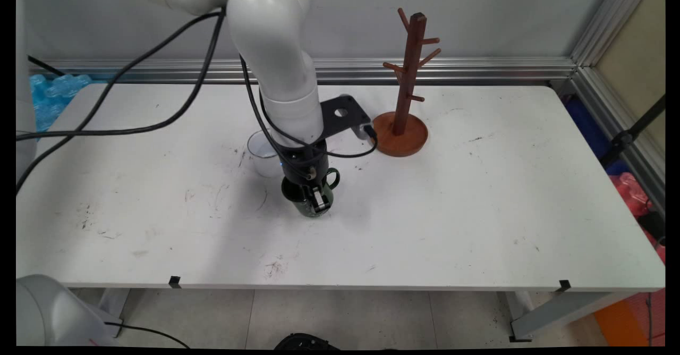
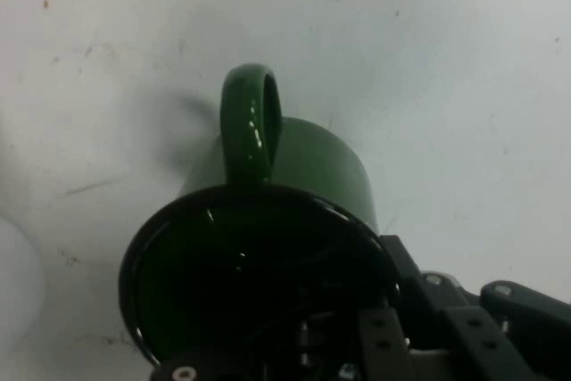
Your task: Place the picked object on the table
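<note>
A dark green mug (image 1: 308, 193) hangs in my gripper just above the white table (image 1: 478, 211), a little left of centre, with its handle (image 1: 333, 177) pointing to the back right. My gripper (image 1: 314, 198) comes straight down onto its near rim. One finger (image 1: 317, 201) lies against the outer wall and the other reaches inside, so the jaws are pinched on the wall. In the hand view the green mug (image 2: 312, 167) fills the middle, handle (image 2: 250, 127) at the top, and my gripper (image 2: 393, 327) straddles the rim at the lower right.
A clear cup (image 1: 263, 153) stands just behind and left of the mug, close to my wrist; its edge (image 2: 18, 283) shows in the hand view. A brown wooden mug tree (image 1: 408, 78) on a round base stands at the back, right of the arm. Black cables hang at the left.
</note>
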Controlling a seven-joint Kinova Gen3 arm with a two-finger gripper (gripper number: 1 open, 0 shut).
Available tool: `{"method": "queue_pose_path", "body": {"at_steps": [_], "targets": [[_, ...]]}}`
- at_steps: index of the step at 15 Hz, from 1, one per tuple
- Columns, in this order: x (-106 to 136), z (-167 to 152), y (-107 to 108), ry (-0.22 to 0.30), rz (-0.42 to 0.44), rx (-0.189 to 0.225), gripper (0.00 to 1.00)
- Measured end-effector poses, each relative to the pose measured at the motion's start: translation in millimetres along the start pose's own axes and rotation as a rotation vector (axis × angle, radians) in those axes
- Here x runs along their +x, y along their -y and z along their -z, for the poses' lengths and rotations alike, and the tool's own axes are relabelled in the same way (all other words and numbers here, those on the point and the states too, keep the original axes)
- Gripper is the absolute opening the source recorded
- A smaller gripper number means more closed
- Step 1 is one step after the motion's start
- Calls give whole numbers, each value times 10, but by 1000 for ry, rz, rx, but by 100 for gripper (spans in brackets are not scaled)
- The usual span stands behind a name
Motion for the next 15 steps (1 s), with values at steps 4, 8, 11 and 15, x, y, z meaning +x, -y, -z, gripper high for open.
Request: {"method": "queue_pose_path", "body": {"at_steps": [4,8,11,15], "targets": [[-10,-80,-12,37,-14,16,0],[-30,-125,-16,68,-18,29,0],[-41,-147,-17,87,-20,39,0],[-35,-163,-20,94,-24,48,100]]}}
